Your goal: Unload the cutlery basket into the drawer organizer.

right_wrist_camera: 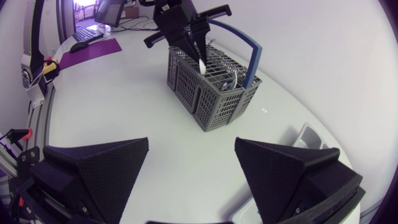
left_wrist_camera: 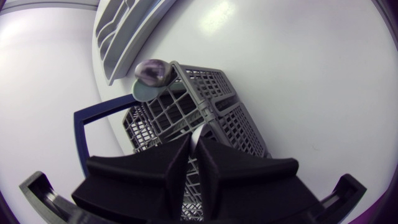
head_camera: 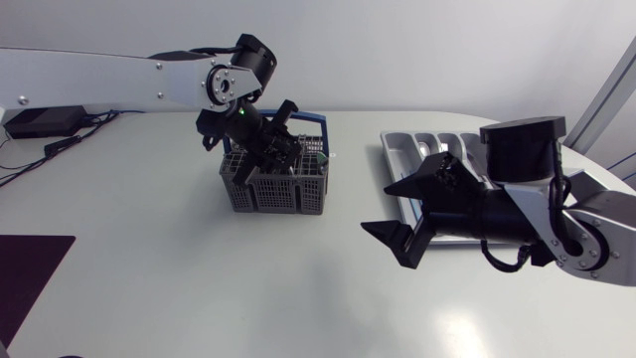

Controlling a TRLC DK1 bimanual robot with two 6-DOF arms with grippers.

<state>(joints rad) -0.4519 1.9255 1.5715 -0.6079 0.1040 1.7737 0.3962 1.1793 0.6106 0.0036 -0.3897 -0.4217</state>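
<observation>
"Head view: where is the cutlery basket [head_camera: 278,189]?"
"Mid-tabletop [head_camera: 149,278]. The left pincer [head_camera: 283,149] dips into it from 11 o'clock, pinching a slim silver cutlery piece [left_wrist_camera: 198,135] that stands upright."
"And the drawer organizer [head_camera: 391,159]?"
"At 3 o'clock from the basket, well apart. The right pincer [head_camera: 383,209], spread wide and holding nothing, hovers by its near end. A straight lift, then a carry toward 3 o'clock, looks likely."
</observation>
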